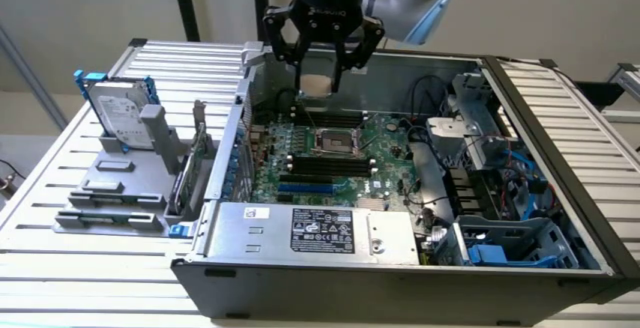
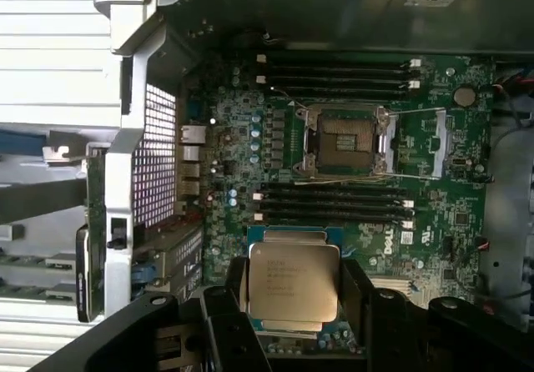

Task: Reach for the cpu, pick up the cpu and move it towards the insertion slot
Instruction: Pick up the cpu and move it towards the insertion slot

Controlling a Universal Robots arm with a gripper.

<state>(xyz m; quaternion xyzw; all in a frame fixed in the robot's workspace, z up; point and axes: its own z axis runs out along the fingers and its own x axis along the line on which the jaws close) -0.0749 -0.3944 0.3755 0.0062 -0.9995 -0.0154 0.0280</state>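
Note:
My gripper hangs above the open computer case, shut on the cpu, a small pale square chip held between the black fingers. In the wrist view the cpu shows its silvery top with printed text, clamped on both sides. The insertion slot sits on the green motherboard below and a little toward the far wall of the case from the gripper. In the wrist view the insertion slot shows a shiny metal frame with a dark centre, its lever wires raised, well apart from the chip.
Long black memory slots lie beside the socket. A silver hard drive with blue brackets stands in a grey holder at the exterior view's left. The power supply fills the case front; cables and drive bays crowd the right.

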